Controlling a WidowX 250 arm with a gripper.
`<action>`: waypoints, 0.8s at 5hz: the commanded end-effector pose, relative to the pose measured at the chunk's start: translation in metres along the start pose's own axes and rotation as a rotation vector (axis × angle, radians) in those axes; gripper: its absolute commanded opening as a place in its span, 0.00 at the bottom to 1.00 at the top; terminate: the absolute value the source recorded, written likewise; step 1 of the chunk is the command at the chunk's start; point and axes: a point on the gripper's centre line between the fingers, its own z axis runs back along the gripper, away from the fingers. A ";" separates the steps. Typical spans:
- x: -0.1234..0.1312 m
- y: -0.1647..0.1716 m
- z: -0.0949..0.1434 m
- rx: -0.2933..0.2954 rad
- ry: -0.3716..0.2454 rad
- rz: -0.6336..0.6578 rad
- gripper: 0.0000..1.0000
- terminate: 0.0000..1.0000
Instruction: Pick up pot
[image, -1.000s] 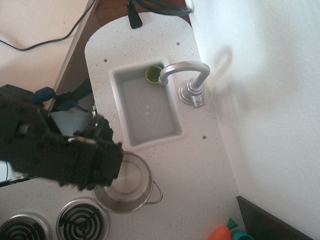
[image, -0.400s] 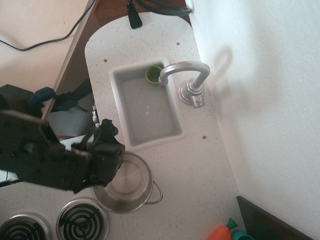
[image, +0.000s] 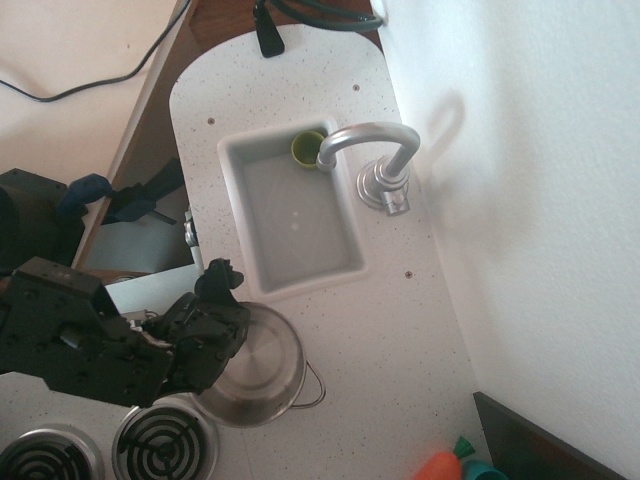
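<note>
The shiny steel pot (image: 262, 372) stands on the speckled counter between the sink and the stove burners, with a thin wire loop handle (image: 313, 385) on its right side. My black gripper (image: 205, 335) hangs over the pot's left rim and covers that part of it. Its fingers are dark and merge with the arm, so I cannot tell whether they are open or shut, or whether they touch the rim.
A white sink (image: 295, 215) holds a small green cup (image: 306, 149) under the silver faucet (image: 370, 150). Two stove burners (image: 160, 442) lie at the bottom left. An orange carrot toy (image: 440, 464) lies at the bottom right. The wall runs along the right.
The arm has moved down, and the gripper has dropped lower over the pot's left rim. The pot has not moved.
</note>
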 end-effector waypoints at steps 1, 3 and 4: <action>0.002 0.010 0.008 -0.005 -0.047 0.029 1.00 0.00; 0.003 0.016 -0.006 -0.040 -0.031 0.071 1.00 0.00; 0.004 0.014 -0.028 -0.091 -0.001 0.062 1.00 0.00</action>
